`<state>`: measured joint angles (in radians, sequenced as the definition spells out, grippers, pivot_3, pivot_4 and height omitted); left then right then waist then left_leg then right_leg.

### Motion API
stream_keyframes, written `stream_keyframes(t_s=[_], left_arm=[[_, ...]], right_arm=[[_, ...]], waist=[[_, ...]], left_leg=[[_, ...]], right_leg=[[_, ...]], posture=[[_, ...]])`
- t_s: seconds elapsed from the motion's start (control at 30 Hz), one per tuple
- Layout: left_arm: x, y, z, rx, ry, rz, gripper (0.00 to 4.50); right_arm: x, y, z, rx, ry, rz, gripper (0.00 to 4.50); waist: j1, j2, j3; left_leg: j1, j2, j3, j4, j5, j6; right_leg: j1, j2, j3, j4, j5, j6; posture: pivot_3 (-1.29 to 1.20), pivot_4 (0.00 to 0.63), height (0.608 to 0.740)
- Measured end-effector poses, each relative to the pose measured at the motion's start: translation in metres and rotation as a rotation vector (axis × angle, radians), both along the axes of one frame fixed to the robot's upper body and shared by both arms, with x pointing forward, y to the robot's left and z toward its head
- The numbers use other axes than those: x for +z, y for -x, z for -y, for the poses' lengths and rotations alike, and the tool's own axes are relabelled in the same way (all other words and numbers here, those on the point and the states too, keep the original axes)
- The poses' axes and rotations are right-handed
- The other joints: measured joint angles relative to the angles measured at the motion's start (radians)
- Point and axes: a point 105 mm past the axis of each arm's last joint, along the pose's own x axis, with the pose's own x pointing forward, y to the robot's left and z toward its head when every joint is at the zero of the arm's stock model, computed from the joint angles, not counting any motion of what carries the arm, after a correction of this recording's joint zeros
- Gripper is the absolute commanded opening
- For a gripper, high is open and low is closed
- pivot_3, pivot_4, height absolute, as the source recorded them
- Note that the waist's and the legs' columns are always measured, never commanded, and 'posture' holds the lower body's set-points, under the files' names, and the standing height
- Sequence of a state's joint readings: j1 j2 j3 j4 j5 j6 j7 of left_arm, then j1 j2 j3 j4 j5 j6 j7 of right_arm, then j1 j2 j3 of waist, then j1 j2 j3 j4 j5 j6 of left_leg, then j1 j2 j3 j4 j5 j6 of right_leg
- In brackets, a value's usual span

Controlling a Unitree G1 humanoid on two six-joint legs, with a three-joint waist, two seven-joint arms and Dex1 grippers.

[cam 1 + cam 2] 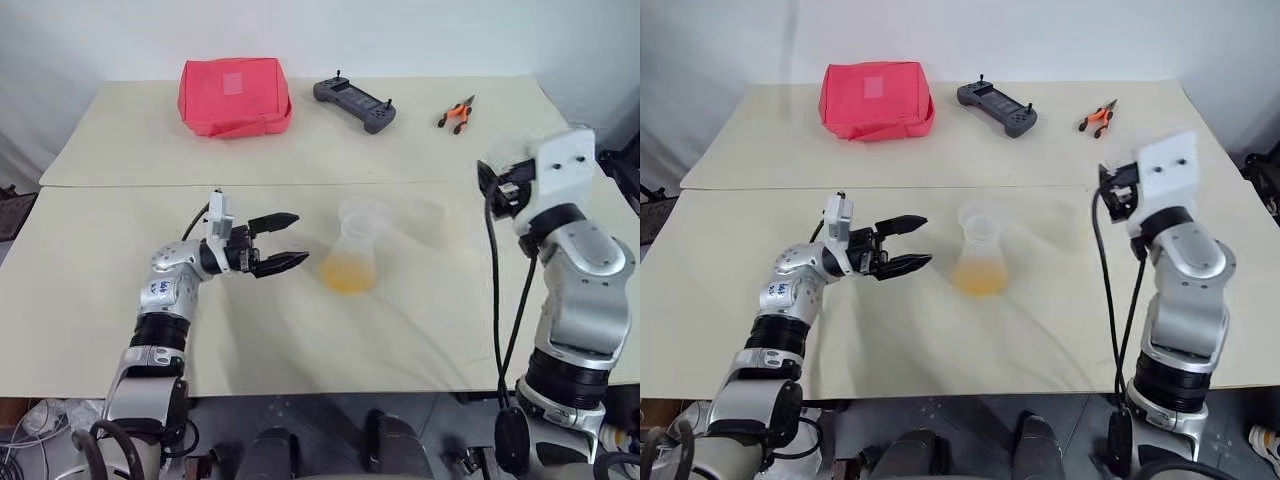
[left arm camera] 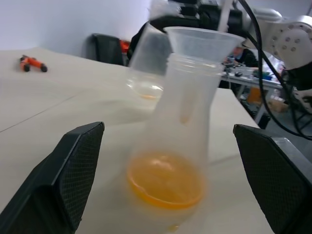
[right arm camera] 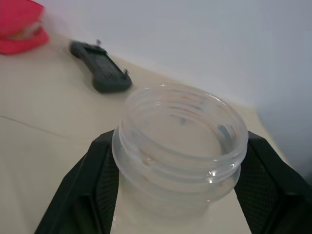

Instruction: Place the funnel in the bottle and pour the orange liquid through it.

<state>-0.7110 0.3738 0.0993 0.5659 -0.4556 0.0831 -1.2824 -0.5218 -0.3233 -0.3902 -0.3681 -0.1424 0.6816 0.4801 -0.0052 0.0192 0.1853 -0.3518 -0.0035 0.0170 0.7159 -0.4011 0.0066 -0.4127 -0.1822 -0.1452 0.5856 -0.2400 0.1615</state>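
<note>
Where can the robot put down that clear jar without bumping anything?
For the jar: bare table in front of the bottle, toward the near edge, and the wide strip between the bottle and the red pouch, controller and pliers at the back. Crowded: right beside the bottle, where the open left gripper waits.

Left tool point(image 1: 290, 241) gapes wide, aimed rightward; right tool point(image 3: 178, 195) raised, clamped on a jar
</note>
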Motion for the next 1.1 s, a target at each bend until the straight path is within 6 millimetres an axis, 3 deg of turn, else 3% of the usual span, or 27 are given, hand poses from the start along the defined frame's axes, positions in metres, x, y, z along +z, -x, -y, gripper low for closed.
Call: stream_keyframes(t_s=[0.1, 0.27, 0.43, 0.7, 0.83, 0.9, 0.97, 1.1], left_arm=[[0.005, -0.007, 0.001, 0.045, -0.001, -0.010, 4.50], [0.008, -0.017, -0.004, 0.134, 0.004, -0.041, 4.50], [0.008, -0.026, -0.015, 0.249, -0.044, -0.072, 4.50], [0.001, -0.022, -0.014, 0.240, -0.080, -0.086, 4.50], [0.003, -0.016, -0.019, 0.203, -0.116, -0.045, 4.50], [0.004, -0.012, -0.023, 0.173, -0.135, -0.022, 4.50], [0.002, -0.003, -0.029, 0.118, -0.168, 0.006, 4.50], [-0.010, 0.014, -0.053, 0.065, -0.240, -0.010, 4.50]], right_arm=[[-0.007, -0.001, 0.006, 0.000, -0.059, -0.014, 2.79], [-0.016, 0.000, 0.008, 0.023, -0.092, -0.027, 4.43], [-0.013, 0.003, 0.010, 0.040, -0.082, -0.009, 4.47], [0.017, 0.008, 0.009, 0.097, -0.038, 0.086, 4.47], [0.051, 0.021, -0.012, 0.279, -0.020, 0.145, 4.47], [0.055, 0.034, -0.027, 0.409, -0.003, 0.131, 4.47], [0.039, 0.050, -0.036, 0.522, 0.055, 0.042, 4.47], [-0.009, 0.080, -0.036, 0.683, 0.060, -0.169, 4.47]], waist=[[-0.004, 0.000, 0.000], [-0.009, 0.000, 0.000], [-0.012, 0.000, 0.000], [-0.015, 0.000, 0.000], [-0.021, 0.000, 0.000], [-0.020, 0.000, 0.000], [-0.014, -0.001, 0.000], [-0.006, -0.001, 0.000]], left_leg=[[0.001, 0.000, 0.000, 0.000, 0.000, 0.000], [0.001, 0.000, 0.001, 0.000, 0.000, 0.000], [0.001, 0.000, 0.001, 0.000, 0.000, 0.000], [0.001, 0.000, 0.001, 0.000, 0.000, 0.000], [0.001, 0.000, 0.001, -0.001, 0.000, 0.000], [0.001, 0.000, 0.001, -0.001, 0.000, 0.000], [0.000, 0.000, 0.001, -0.001, 0.000, 0.000], [0.001, 0.000, 0.002, -0.001, 0.000, 0.000]], right_leg=[[0.000, 0.000, 0.001, 0.000, 0.000, 0.000], [0.000, 0.000, 0.001, 0.000, 0.000, 0.000], [0.000, 0.000, 0.001, 0.000, 0.000, 0.000], [0.000, 0.000, 0.001, 0.001, 0.000, 0.000], [0.000, 0.000, 0.001, 0.000, 0.000, 0.000], [0.000, 0.000, 0.001, 0.000, 0.000, 0.000], [0.000, 0.000, 0.001, -0.001, 0.000, 0.000], [0.000, 0.000, 0.001, -0.002, 0.000, 0.000]], posture=[[0.00, 0.150, 0.740], [0.00, 0.150, 0.740], [0.00, 0.150, 0.740], [0.00, 0.150, 0.740], [0.00, 0.150, 0.740], [0.00, 0.150, 0.740], [0.00, 0.150, 0.740], [0.00, 0.150, 0.740]])
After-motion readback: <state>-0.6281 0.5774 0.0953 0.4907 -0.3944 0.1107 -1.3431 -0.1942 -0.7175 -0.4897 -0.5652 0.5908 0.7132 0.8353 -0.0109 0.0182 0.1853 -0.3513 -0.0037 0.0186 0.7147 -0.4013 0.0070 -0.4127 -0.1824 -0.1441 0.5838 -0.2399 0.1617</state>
